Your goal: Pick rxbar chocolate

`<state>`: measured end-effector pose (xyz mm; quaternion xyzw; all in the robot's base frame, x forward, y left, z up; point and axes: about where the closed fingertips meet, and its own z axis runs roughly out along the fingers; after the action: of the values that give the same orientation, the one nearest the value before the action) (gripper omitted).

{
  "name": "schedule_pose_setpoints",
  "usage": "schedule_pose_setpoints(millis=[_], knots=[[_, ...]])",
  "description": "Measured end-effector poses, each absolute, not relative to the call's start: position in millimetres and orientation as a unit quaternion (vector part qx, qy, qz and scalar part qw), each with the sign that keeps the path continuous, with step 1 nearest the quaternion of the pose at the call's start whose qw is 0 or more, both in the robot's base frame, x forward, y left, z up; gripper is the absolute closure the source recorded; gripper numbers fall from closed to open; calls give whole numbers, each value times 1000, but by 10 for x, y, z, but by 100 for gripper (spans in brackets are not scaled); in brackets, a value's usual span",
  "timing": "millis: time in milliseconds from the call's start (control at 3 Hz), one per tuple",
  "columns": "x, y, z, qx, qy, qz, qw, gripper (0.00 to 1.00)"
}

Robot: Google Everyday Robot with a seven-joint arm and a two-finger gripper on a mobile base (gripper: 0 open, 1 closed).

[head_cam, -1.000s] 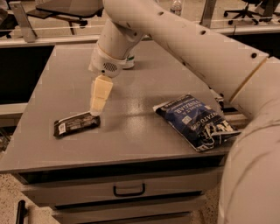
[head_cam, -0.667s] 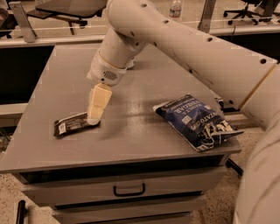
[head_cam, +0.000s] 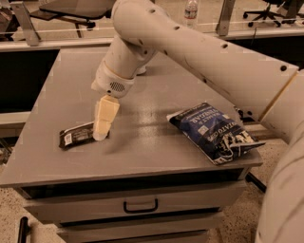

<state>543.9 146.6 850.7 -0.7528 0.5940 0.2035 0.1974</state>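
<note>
The rxbar chocolate (head_cam: 77,136) is a small flat black bar with white label patches. It lies on the grey table (head_cam: 142,152) near the front left. My gripper (head_cam: 99,135) hangs from the white arm and comes down at the bar's right end. Its cream fingers (head_cam: 105,116) reach table level and cover that end of the bar.
A large blue crinkled chip bag (head_cam: 211,129) lies at the table's right front corner. A drawer with a black handle (head_cam: 140,207) is under the tabletop. A water bottle (head_cam: 190,10) stands on the counter behind. The table's left edge is close to the bar.
My gripper has moved down and to the left, from above the bar's right end to table level at that end. The bar and the chip bag have not moved.
</note>
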Motion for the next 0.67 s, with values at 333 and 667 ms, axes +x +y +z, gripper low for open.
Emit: schedule_pose_setpoints(millis=[333, 667], knots=[[5336, 1616, 8435, -784, 565, 167, 197, 0], [5339, 1611, 8429, -783, 565, 167, 197, 0]])
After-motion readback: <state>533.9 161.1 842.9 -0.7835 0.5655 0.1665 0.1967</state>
